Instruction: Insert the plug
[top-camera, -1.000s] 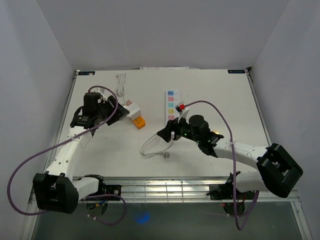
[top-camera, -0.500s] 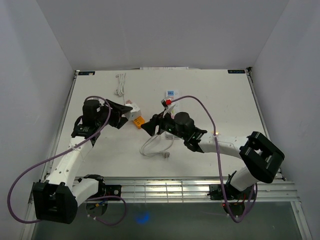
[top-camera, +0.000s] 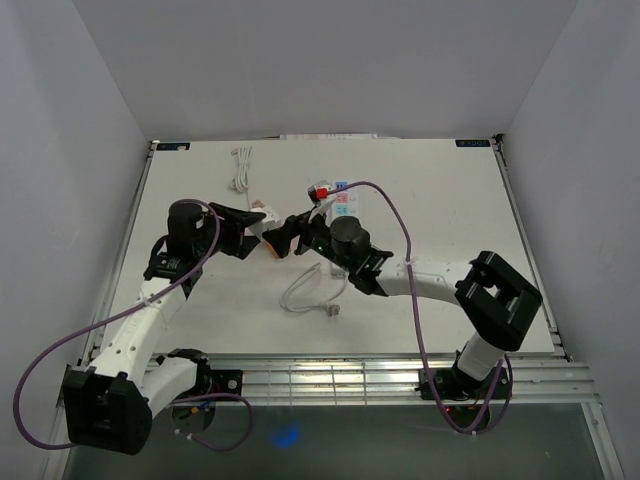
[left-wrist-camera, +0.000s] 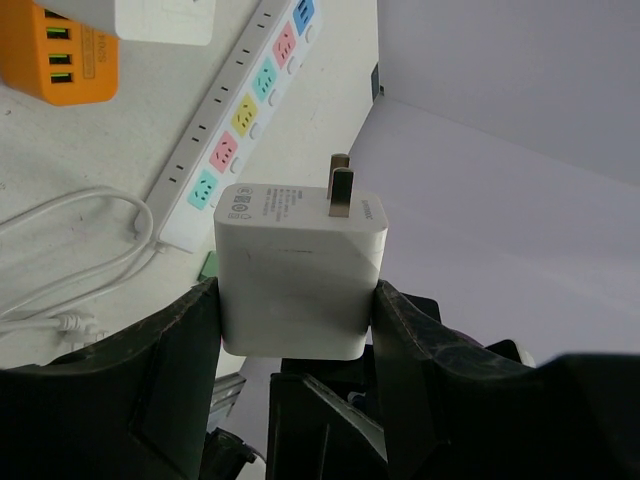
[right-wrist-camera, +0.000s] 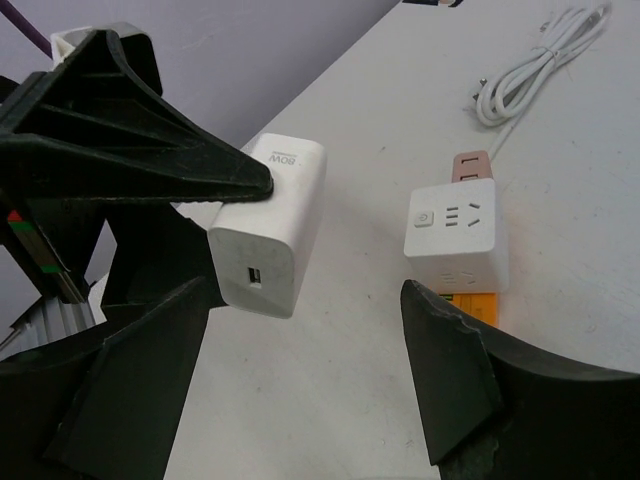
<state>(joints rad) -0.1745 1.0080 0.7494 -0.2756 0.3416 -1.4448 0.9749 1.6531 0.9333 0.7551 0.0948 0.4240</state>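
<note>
Nearest the arm bases, a loose white cable (top-camera: 308, 291) lies in a slack loop on the table (top-camera: 450, 200).

Just beyond it, the two arms meet over the left middle of the table. The left gripper (left-wrist-camera: 297, 312) is clamped on a white plug (left-wrist-camera: 300, 270), a boxy wall charger held off the surface. One black finger presses each side of it, and its two flat metal prongs point away from the wrist. The right gripper (right-wrist-camera: 310, 300) faces it from the other side with its jaws spread wide and nothing between them, close to the charger's end with the small port.

The plug looks light and rigid, with a smooth, glossy shell that could slip. The flat sides of the body seem the best place to grip, well clear of the prongs.

Behind the grippers a white cube socket (right-wrist-camera: 455, 235) sits against an orange block (right-wrist-camera: 470, 308). A long power strip (left-wrist-camera: 240, 120) with coloured outlets lies beside them. Which of these is meant to take the plug I cannot tell.

Farthest back lies a coiled cable (right-wrist-camera: 540, 65).
</note>
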